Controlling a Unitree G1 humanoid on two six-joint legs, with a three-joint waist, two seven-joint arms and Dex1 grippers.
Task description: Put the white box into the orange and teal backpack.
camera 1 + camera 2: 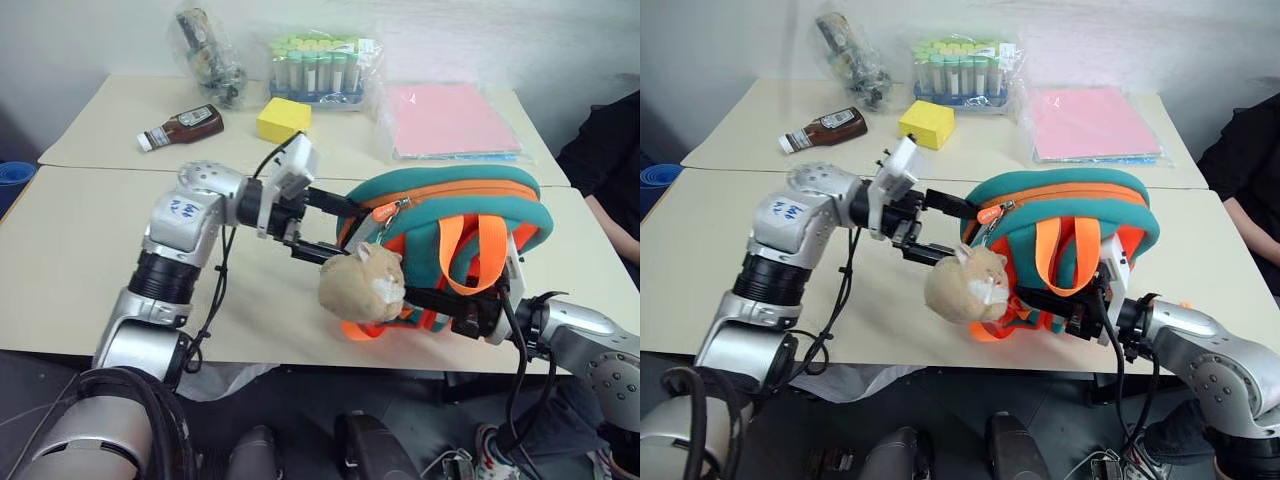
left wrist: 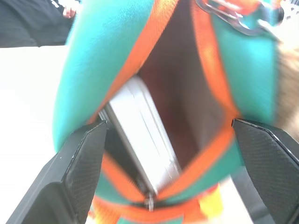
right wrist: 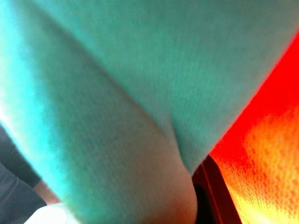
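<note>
Nearest me, my right gripper (image 1: 470, 318) is clamped on the one orange and teal backpack (image 1: 440, 215), beyond which my left gripper (image 2: 173, 154) stands wide apart and empty at its mouth, the single white box (image 2: 142, 135) lying inside, one yellow block (image 1: 283, 118) farther back.

At the far side of the pale beige worktop (image 1: 90, 250) lie a brown sauce bottle with a white cap (image 1: 183, 127) and a yellow cube-like block (image 1: 283, 118). Behind them sit a clear bag of dark items (image 1: 207, 55) and a bagged rack of green-capped tubes (image 1: 318, 65), with a flat pink sheet in a clear sleeve (image 1: 447, 119) beside it. A person's dark sleeve (image 1: 605, 165) shows at the right edge.
</note>
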